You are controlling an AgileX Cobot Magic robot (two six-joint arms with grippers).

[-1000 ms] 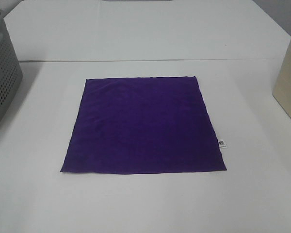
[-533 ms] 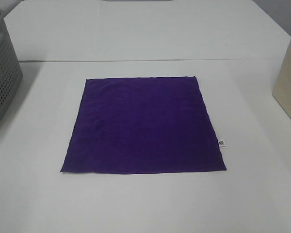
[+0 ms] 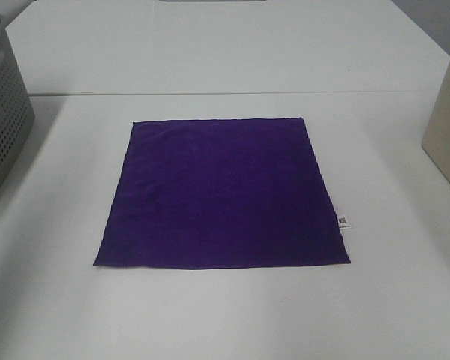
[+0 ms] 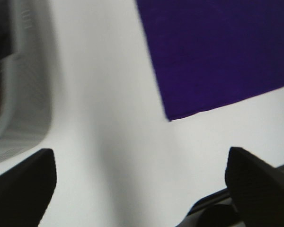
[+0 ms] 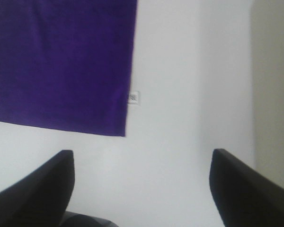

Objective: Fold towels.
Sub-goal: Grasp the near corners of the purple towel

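One purple towel (image 3: 223,193) lies flat on the white worktop (image 3: 225,319); left tool (image 4: 139,158) and right tool (image 5: 142,153) both gape wide, empty, near its corners.

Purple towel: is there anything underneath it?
The purple towel lies spread flat on the white table, which shows all round it. No bump shows, but the surface beneath is covered and cannot be seen.

Open table (image 3: 225,319) rings the towel (image 3: 221,195), between grey basket (image 3: 6,127) and beige bin (image 3: 444,142).
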